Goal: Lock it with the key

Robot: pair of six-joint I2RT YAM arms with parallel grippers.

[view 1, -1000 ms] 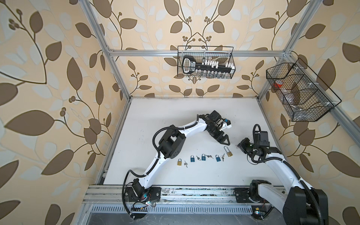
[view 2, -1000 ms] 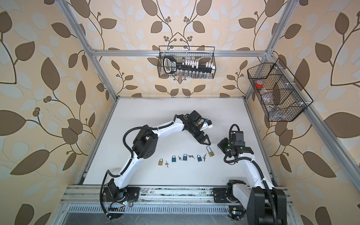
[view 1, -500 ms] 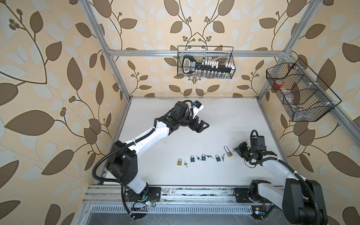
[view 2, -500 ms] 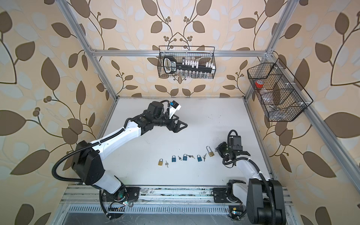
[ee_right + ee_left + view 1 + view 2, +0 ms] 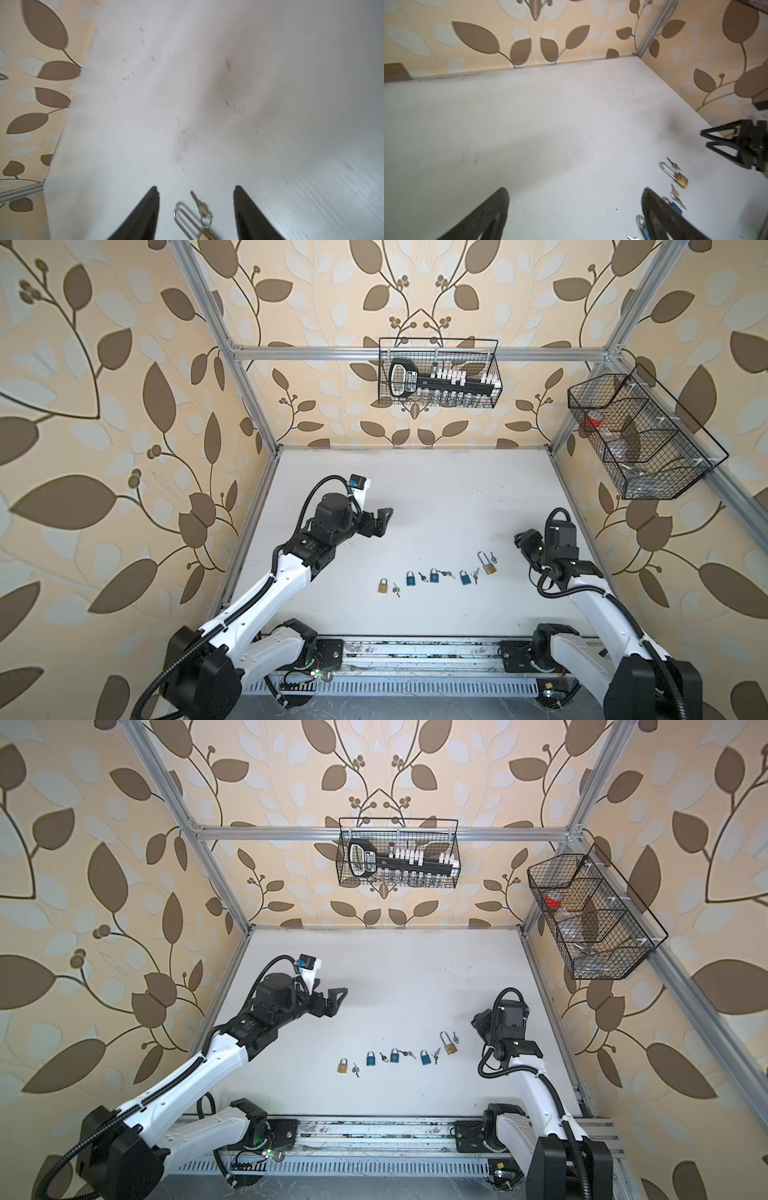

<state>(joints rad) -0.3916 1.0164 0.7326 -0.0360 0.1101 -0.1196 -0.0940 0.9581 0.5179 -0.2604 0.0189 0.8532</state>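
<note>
A row of small padlocks with loose keys lies on the white table [image 5: 415, 489]. From the left it holds a brass padlock [image 5: 382, 586], three blue ones [image 5: 410, 579], and a long-shackle brass padlock [image 5: 486, 564] with a key [image 5: 493, 558] beside it. My right gripper [image 5: 523, 542] hovers just right of that padlock, open and holding nothing. In the right wrist view, the shackle [image 5: 182, 218] and the key [image 5: 197, 202] lie on the table below the gap between the jaws of the right gripper [image 5: 196, 191]. My left gripper [image 5: 384, 520] is open and empty, up and left of the row.
A wire basket [image 5: 438, 373] with a large black key-shaped rack hangs on the back wall. A second wire basket [image 5: 640, 439] hangs on the right wall. Aluminium frame posts [image 5: 249, 406] edge the table, and a rail [image 5: 415, 651] runs along the front.
My left arm has swung back leftward, away from the long-shackle padlock. The right gripper has gone from shut to open and sits beside that padlock and key.
</note>
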